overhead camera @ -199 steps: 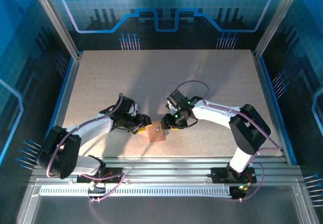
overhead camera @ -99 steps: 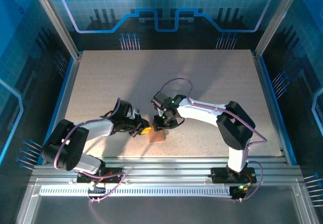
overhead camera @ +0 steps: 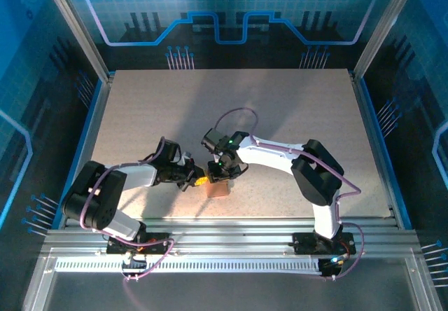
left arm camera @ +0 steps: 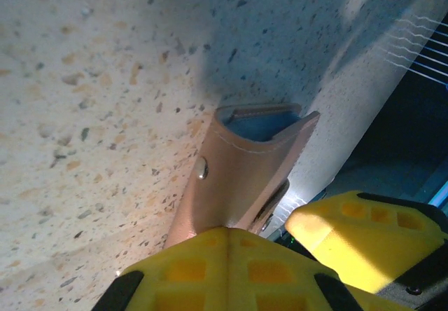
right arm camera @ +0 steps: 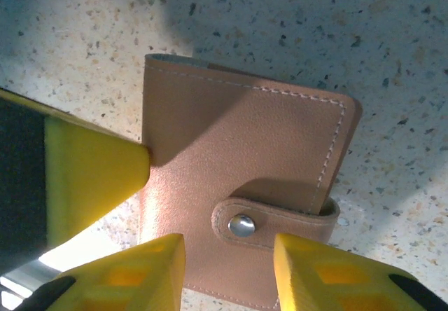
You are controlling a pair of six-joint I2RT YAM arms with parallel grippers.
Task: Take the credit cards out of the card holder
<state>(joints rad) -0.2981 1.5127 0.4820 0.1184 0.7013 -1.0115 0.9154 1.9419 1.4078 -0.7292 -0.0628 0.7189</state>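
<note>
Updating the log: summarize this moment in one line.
card holder: snapped closed; left end effector: shut on it; right end effector: open over tab

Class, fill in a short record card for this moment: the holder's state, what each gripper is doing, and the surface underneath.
Card holder: tan leather, folded shut
Closing tab: wrapped over the edge, snap fastened
Left gripper: shut on one edge of the card holder
Right gripper: open, one finger on each side of the snap
Table: pale, speckled; the holder sits near its front edge
Task stage: holder not yet opened
</note>
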